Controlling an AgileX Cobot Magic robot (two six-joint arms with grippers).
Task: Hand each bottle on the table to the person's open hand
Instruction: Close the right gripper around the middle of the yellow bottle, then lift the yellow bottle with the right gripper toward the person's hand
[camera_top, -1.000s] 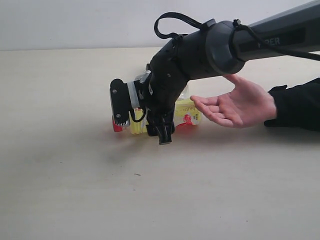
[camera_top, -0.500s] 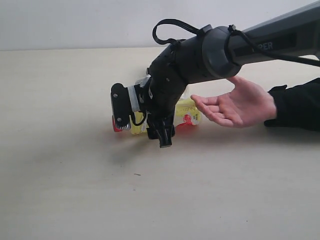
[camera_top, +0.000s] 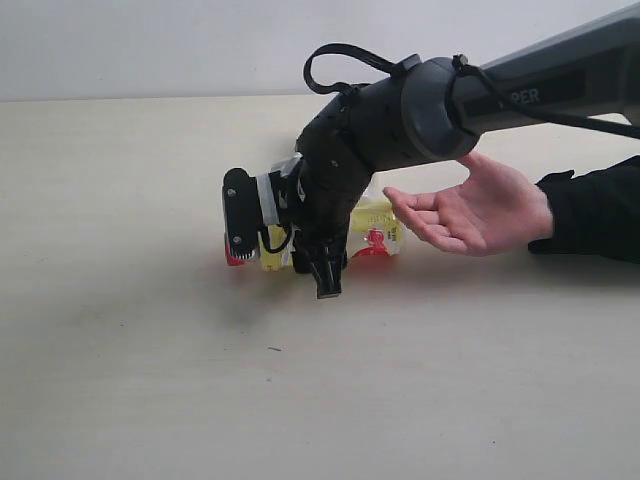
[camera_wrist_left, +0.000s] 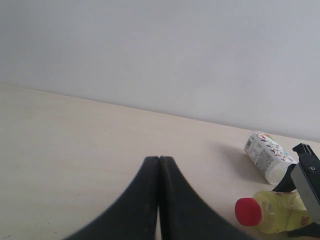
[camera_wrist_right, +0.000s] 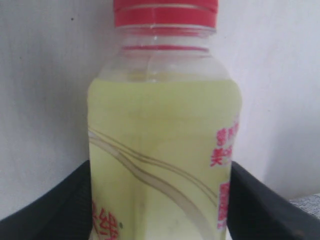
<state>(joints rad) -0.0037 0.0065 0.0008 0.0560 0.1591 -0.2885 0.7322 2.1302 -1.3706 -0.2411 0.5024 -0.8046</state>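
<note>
Pale bench, my right gripper was clamped on the yellow bottle, on its side mid-bench just left of the person's open hand, my left gripper pinched closed, a patterned bottle lay nearby.

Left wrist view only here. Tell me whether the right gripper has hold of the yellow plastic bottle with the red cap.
Observer: Yes. In the right wrist view, the black fingers of the right gripper press both sides of the yellow plastic bottle with the red cap.
Operator: Now say where the receiving hand is.
Observer: The person's open hand is held palm up, right of the bottle in the exterior view, fingertips close to its base end.
</note>
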